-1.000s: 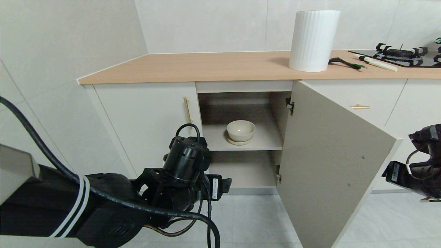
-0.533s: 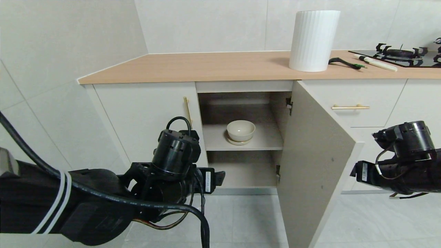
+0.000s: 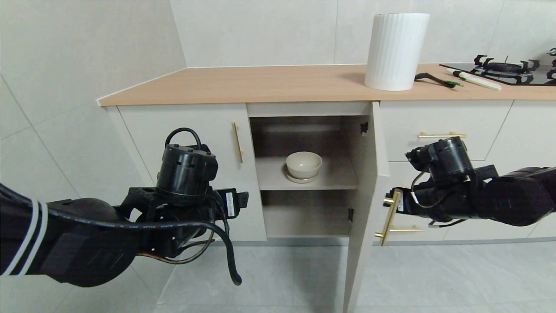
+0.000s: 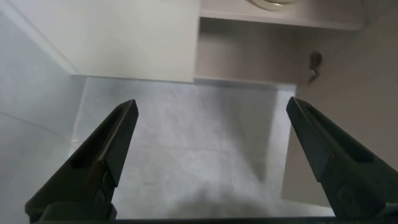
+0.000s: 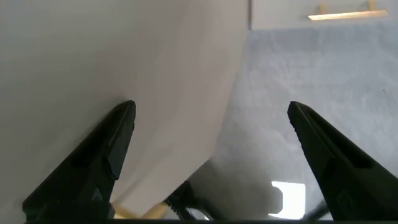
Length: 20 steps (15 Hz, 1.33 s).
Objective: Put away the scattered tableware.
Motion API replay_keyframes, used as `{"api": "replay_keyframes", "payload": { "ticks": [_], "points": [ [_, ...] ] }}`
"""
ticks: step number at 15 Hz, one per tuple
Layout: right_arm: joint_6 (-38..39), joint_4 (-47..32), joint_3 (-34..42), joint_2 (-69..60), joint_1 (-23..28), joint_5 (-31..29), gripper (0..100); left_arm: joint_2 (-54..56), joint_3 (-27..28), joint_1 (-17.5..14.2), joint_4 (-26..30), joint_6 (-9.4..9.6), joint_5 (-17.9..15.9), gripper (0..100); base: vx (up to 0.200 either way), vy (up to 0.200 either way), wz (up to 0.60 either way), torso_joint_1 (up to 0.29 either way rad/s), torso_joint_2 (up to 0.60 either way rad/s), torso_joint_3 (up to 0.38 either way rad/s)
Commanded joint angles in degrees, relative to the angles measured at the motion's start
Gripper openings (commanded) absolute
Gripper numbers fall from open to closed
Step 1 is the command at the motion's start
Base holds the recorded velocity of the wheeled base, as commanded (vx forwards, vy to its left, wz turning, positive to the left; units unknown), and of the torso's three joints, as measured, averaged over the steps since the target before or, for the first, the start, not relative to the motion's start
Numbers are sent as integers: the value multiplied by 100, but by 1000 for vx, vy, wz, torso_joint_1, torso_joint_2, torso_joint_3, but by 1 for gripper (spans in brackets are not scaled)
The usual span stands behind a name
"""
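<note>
Swung the cupboard door (image 3: 362,195) halfway shut with the right tool (image 5: 208,134), spread and empty; drew the left tool (image 4: 211,134), likewise spread, aside. Seemingly finished stowing the bowl (image 3: 303,164) inside.

Pale tiled walls (image 3: 252,30), a wooden countertop (image 3: 260,84) over cream cabinets (image 3: 182,139) — grey floor (image 3: 282,278), probably tiled.

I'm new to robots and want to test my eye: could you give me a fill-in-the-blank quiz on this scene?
The bowl sits on the cabinet's ____ shelf. The left hand is ____ and holds nothing. The right hand is beside the door handle, coloured ____. The ribbed white container stands on the ____.
Missing: upper; open; gold; countertop.
</note>
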State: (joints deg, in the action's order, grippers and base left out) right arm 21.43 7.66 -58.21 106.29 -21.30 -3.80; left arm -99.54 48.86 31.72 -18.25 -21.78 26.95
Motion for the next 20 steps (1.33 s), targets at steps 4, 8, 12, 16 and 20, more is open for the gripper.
{"api": "replay_keyframes", "payload": {
  "ticks": [4,8,12,16,20],
  "points": [
    [-201,-212,-1166,990,-340,2,100,690,-237,-52,102,306,-349,100,0,0,0,0,0,0],
    [-166,-194,-1632,1491,-366,2,100,734,-360,-43,146,333,-419,100,0,0,0,0,0,0],
    [-148,-185,-1869,1781,-410,-6,100,734,-360,-43,146,333,-410,100,50,0,0,1,-1,3],
    [45,-168,-2028,1975,-498,-15,100,892,-324,-219,173,359,-393,100,200,0,0,-4,1,5],
    [564,69,-2326,2203,-533,-42,100,1419,-193,-658,190,737,-305,100,50,0,0,3,1,-2]
  ]
}}
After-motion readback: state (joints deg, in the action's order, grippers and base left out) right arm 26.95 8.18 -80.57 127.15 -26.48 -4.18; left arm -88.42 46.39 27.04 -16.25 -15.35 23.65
